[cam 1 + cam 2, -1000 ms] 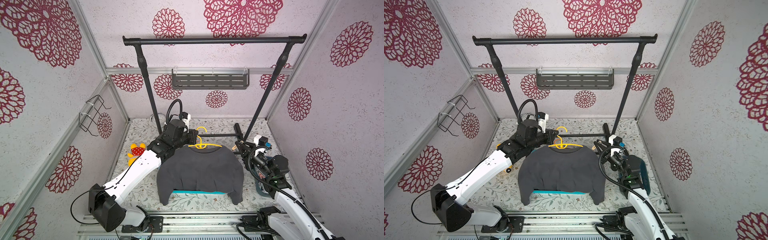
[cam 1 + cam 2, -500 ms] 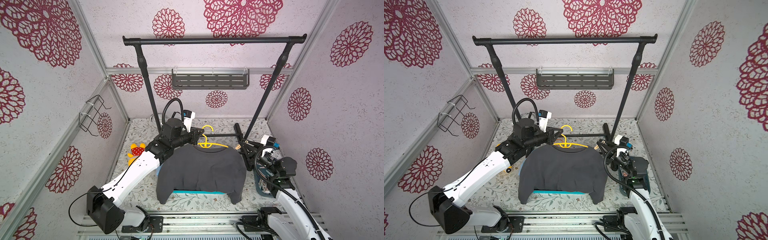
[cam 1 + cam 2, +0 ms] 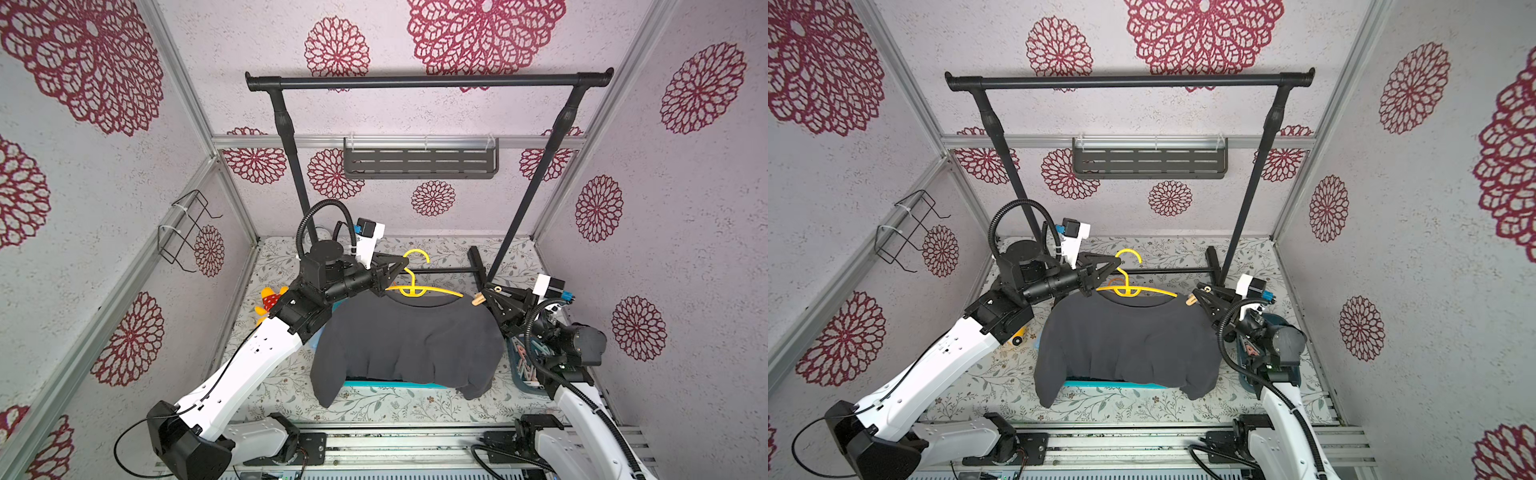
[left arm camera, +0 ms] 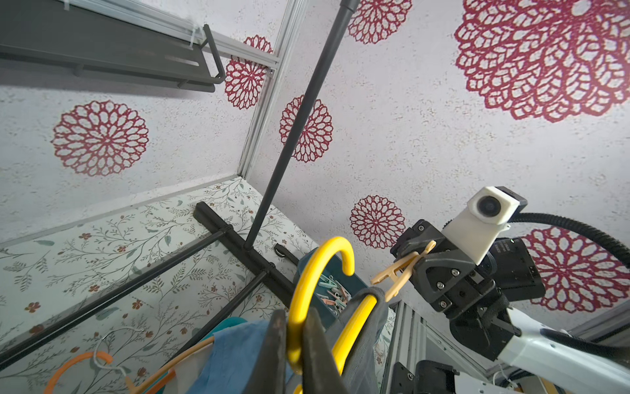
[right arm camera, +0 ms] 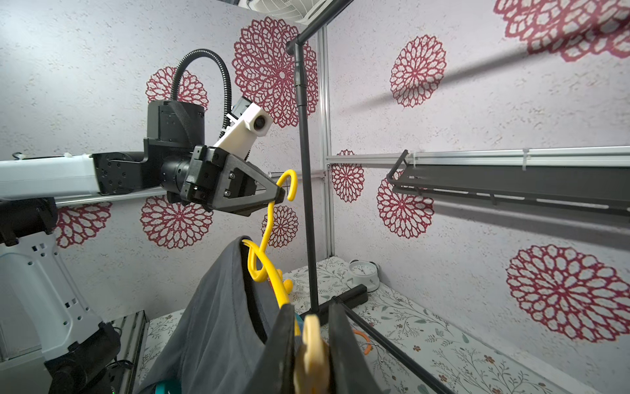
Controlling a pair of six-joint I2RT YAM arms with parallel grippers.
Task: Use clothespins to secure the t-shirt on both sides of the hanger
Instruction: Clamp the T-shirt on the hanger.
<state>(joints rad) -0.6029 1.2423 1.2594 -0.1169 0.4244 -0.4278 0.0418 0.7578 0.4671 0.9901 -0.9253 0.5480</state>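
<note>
Over the last second my left hand (image 3: 402,266) has carried the yellow hanger (image 3: 415,289) a little up and toward 3 o'clock. It is clamped on the neck just under the hook, with the dark grey t-shirt (image 3: 409,340) draped from it. That has brought the shirt's 3 o'clock shoulder across to my right hand (image 3: 485,294), which has also moved up a little. The right hand is pinching a peach clothespin (image 3: 478,299) by its tail, and in the left wrist view the peg's mouth looks spread and aimed at the fabric over the hanger arm. The tip sits just beside the shoulder, but I can't tell whether it already straddles cloth and plastic.

I read this as the final line-up for the first peg. The 9 o'clock shoulder carries none that I can see. Spare pegs lie in the bin (image 3: 524,376) at 4 o'clock of the shirt.
</note>
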